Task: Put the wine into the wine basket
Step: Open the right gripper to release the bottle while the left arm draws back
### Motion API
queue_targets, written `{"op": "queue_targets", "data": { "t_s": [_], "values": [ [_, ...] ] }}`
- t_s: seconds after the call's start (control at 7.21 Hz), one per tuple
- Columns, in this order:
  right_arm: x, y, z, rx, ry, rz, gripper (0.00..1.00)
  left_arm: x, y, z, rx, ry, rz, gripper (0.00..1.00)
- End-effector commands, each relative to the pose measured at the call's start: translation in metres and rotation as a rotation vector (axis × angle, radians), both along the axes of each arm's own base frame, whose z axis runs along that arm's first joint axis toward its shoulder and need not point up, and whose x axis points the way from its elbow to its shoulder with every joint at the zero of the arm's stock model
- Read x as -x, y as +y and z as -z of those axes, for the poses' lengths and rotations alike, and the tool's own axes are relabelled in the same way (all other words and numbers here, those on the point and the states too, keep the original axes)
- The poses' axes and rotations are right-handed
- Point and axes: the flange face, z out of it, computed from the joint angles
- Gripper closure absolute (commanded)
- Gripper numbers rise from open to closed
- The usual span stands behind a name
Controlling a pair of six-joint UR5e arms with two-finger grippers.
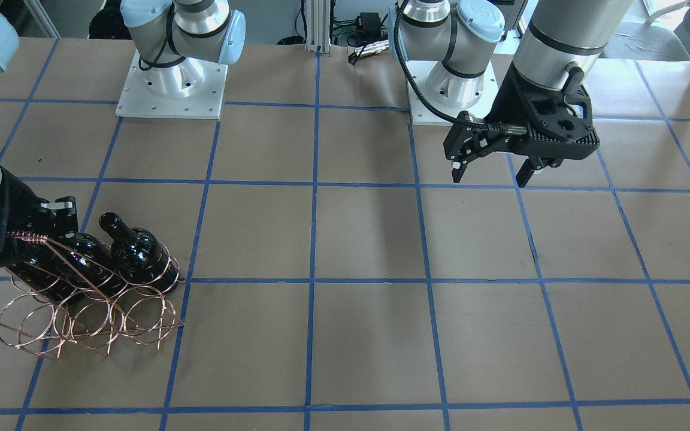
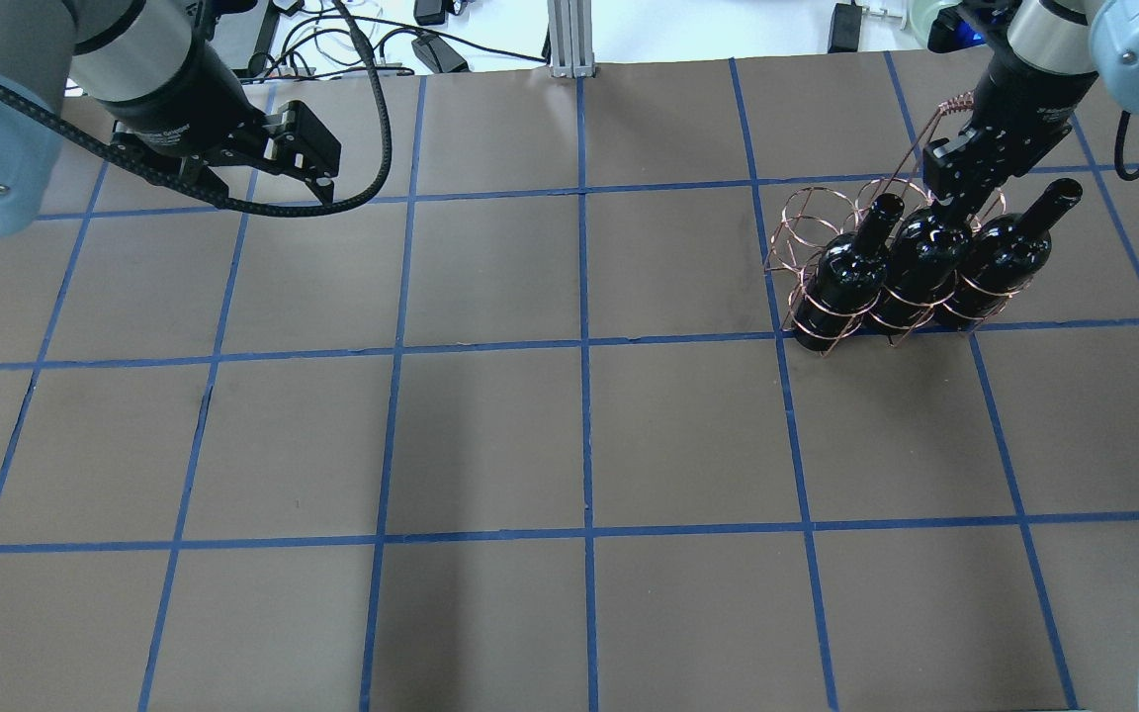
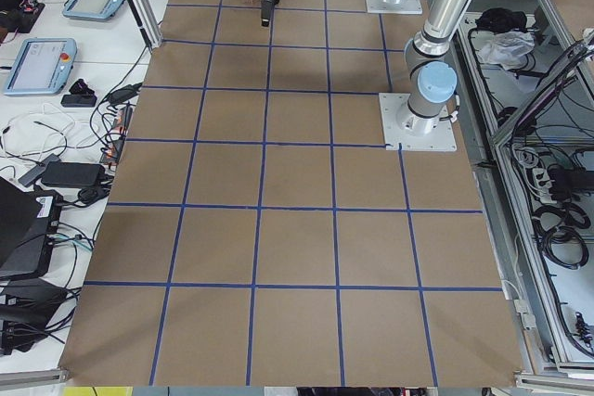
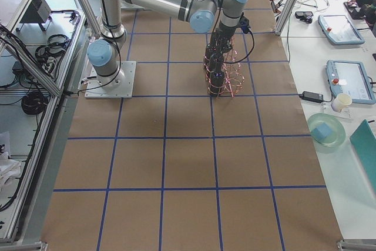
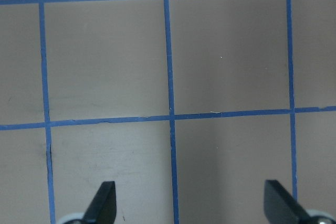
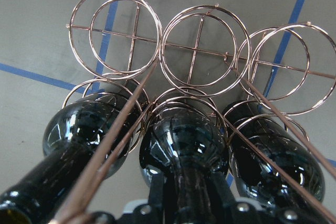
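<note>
Idleness marks the left gripper [image 1: 491,178]: its jaws are spread wide over bare brown tabletop [image 2: 490,435] crossed by blue tape lines [image 2: 584,346], with nothing between or below them and the load well apart from it. Across at the right gripper [image 2: 953,188], the fingers appear clamped on the neck of the wine [image 6: 181,140]. That bottle lies slanted under the gripper with its body through a loop of the wine basket [image 6: 195,50], so it looks seated. Two matching bottles [image 2: 841,282] [image 2: 1000,262] sit close on either side of the gripper, and empty loops lie beyond it. The glass is glossy, near-black and round-shouldered, so I'd expect it to slide easily if gripped loosely. The basket is thin copper-coloured wire, likely light and springy. Its slanted handle rods run just beside the gripper, so a careless pull-back could snag them and drag or tip the basket. A retreat before release could tug the wine back out and knock its neighbours.
</note>
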Motion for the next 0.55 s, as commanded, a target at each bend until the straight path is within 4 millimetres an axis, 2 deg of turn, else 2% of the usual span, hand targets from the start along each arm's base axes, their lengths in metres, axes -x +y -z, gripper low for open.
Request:
{"op": "queue_targets", "data": {
  "t_s": [0.0,0.42],
  "values": [
    [0.0004,-0.0007,0.0044,-0.007,0.001,0.002,1.00,0.0080,0.0062,0.0004,-0.024,0.019,-0.058,0.00],
    [0.0006,0.0008,0.0112,-0.022,0.003,-0.002,0.94,0.0135,0.0158,0.0021,-0.061,0.011,-0.046,0.00]
  ]
}}
